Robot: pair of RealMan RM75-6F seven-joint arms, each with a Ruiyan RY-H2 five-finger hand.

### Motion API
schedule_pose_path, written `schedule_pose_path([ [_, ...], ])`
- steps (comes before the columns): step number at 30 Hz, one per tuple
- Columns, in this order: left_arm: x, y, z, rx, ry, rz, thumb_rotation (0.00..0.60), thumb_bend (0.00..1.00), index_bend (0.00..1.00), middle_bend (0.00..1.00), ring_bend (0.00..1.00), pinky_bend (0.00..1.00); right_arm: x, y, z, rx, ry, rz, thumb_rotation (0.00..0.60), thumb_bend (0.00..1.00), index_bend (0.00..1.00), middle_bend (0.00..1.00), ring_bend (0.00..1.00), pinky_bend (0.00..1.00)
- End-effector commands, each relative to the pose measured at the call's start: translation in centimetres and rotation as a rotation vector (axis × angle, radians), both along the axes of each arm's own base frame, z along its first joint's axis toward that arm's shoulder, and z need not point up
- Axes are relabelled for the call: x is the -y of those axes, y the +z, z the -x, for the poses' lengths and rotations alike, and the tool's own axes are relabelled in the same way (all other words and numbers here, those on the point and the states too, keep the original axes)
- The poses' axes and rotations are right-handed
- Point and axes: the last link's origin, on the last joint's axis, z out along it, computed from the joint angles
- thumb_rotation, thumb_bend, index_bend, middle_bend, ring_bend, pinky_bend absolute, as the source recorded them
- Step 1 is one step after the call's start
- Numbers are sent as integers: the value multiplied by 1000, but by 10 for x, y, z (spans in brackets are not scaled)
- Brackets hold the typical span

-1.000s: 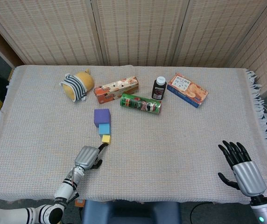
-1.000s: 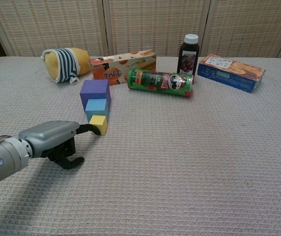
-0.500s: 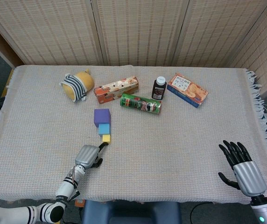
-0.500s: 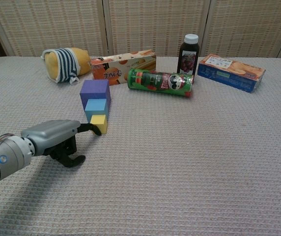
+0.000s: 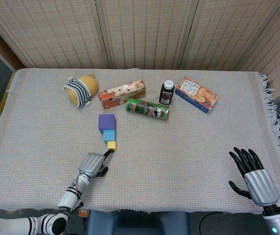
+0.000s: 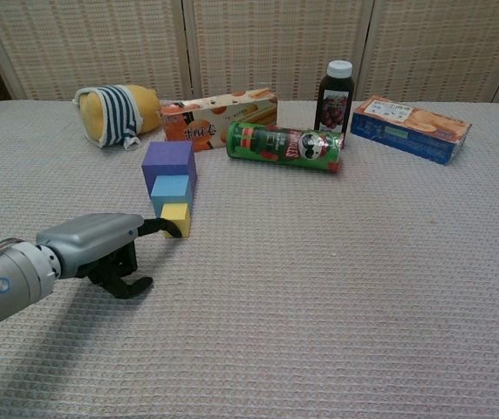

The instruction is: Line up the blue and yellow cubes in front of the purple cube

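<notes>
Behind the cubes, a snack box (image 6: 219,114), green can (image 6: 284,147), bottle (image 6: 335,93), blue box (image 6: 411,128) and striped plush (image 6: 117,113) are ranged on woven cloth (image 6: 337,288). Purple cube (image 6: 169,166), blue cube (image 6: 171,192) and yellow cube (image 6: 175,219) are lined up, touching. One finger of the left hand (image 6: 101,249) is extended to the yellow cube, the rest curled; the right hand (image 5: 252,176) is spread, empty.

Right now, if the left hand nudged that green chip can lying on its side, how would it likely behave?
The green chip can lies on its side, so it would probably roll rather than slide. The woven tablecloth may slow it. Rolling back, it would likely meet the juice bottle or the biscuit box close behind.
</notes>
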Motion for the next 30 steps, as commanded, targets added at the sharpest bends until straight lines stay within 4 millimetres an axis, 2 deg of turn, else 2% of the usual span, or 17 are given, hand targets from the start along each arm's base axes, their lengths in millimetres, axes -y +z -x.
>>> schedule_pose_path([
  [1,2,0,-1,-1,-7,3,600,446,159,1000,1000,1000,0,0,0,1,1,1,544,33,0,0,0,0],
  [6,8,0,-3,-5,-22,12,600,446,189,1000,1000,1000,-1,1,0,4,4,1,543,33,0,0,0,0],
  [13,17,4,-18,17,-77,5,600,443,218,1000,1000,1000,-2,1,-1,7,11,-3,543,33,0,0,0,0],
  [22,4,-2,-41,-60,-155,-48,600,446,218,1000,1000,1000,-4,3,-2,13,16,-6,543,33,0,0,0,0],
  [30,-9,-17,-54,-159,-211,-101,600,447,187,1000,1000,1000,-3,4,-1,17,13,-6,544,34,0,0,0,0],
])
